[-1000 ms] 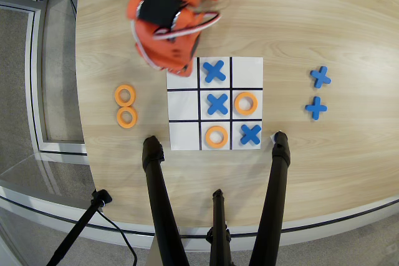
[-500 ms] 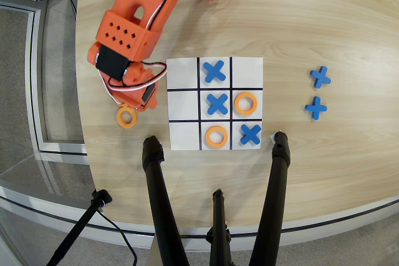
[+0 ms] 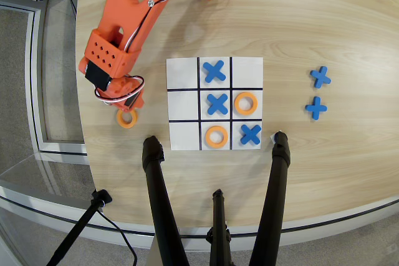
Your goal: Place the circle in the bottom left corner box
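An orange ring, the circle point(image 3: 126, 119), lies on the wooden table left of the paper grid point(image 3: 182, 73). My orange gripper point(image 3: 128, 108) reaches down from the top left, and its tip overlaps the ring's upper edge. The arm hides the jaws, so I cannot tell whether they are open or shut. The grid's top-right cell point(image 3: 247, 71) is empty white. Two more orange rings lie in the grid, one in the middle-right cell point(image 3: 245, 103) and one in the bottom-middle cell point(image 3: 216, 136). Blue crosses lie in the top-middle point(image 3: 214, 71), centre point(image 3: 217, 103) and bottom-right point(image 3: 250, 134) cells.
Two spare blue crosses point(image 3: 320, 77) point(image 3: 316, 108) lie on the table right of the grid. Black tripod legs point(image 3: 156, 185) point(image 3: 278, 172) rise over the table's near edge just below the grid. The table's left edge runs close to my gripper.
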Controlling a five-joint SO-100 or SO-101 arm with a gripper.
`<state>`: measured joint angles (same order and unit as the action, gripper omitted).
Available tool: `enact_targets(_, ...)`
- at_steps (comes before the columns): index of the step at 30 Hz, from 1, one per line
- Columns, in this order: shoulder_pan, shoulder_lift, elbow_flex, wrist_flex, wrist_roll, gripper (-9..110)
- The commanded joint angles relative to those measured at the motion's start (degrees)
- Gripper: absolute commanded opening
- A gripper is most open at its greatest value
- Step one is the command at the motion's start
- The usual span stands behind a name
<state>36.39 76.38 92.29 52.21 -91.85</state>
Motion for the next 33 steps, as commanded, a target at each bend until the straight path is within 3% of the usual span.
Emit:
enact_targets(1, 0.8, -0.5, -3.2, -1.0, -0.4, 19)
enact_targets(33, 3.0, -7.9, -3.5, -4.9, -3.3, 19)
